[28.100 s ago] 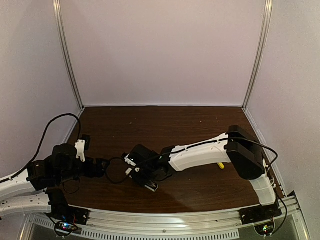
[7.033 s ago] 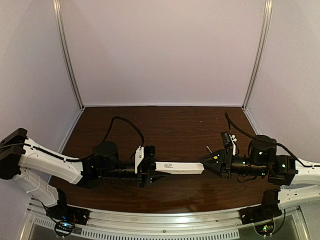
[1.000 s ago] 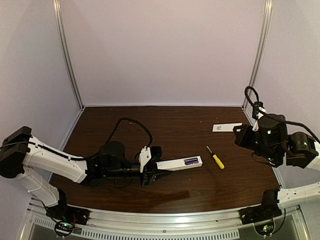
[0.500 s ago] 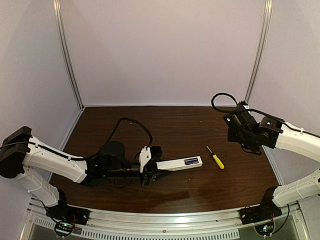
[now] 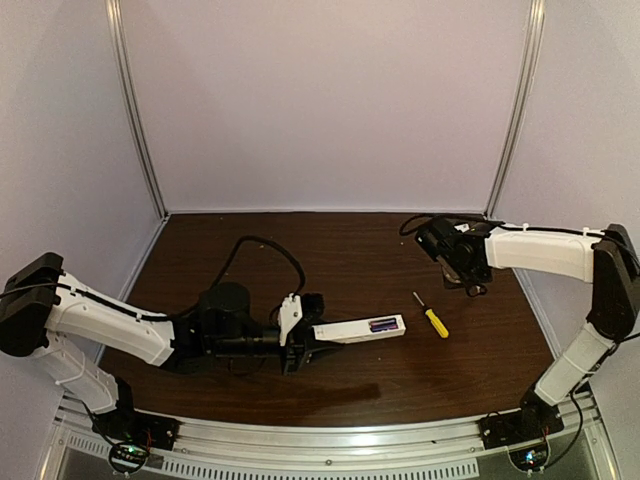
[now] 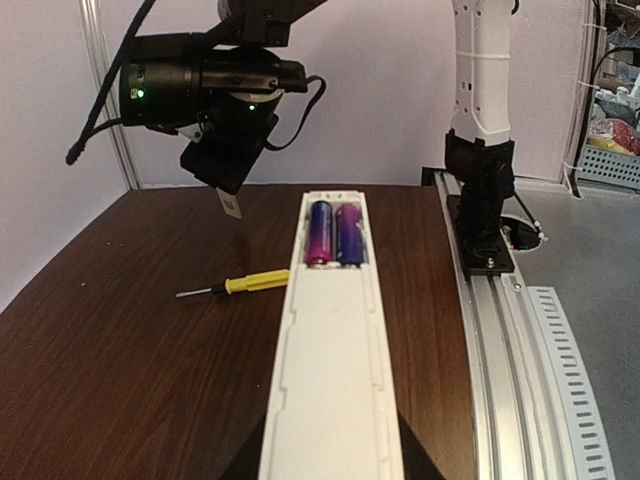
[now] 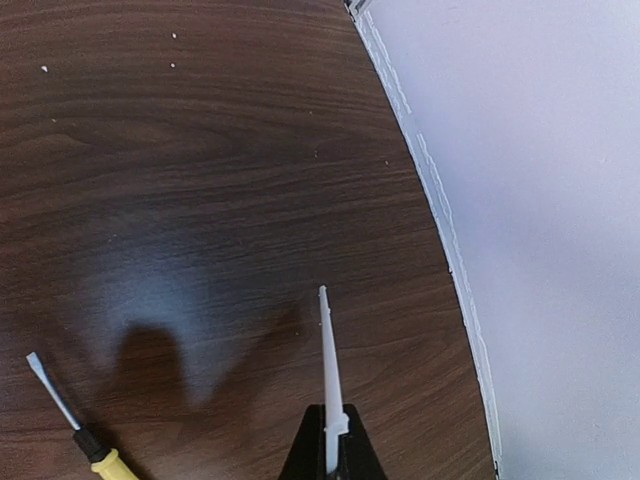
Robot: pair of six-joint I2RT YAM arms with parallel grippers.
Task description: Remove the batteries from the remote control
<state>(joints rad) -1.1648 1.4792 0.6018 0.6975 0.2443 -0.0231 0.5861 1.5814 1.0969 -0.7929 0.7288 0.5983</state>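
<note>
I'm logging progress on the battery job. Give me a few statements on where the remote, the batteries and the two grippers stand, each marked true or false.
1. Both batteries lie in the open compartment of the remote control. True.
2. The right gripper holds the screwdriver. False: the screwdriver lies on the table, and the right gripper is shut on the thin white cover strip.
3. The left gripper grips the remote control at the end far from the batteries. True.
4. The cover strip closes the battery compartment. False: the compartment is open, and the strip is off the remote, in the right gripper.
</note>
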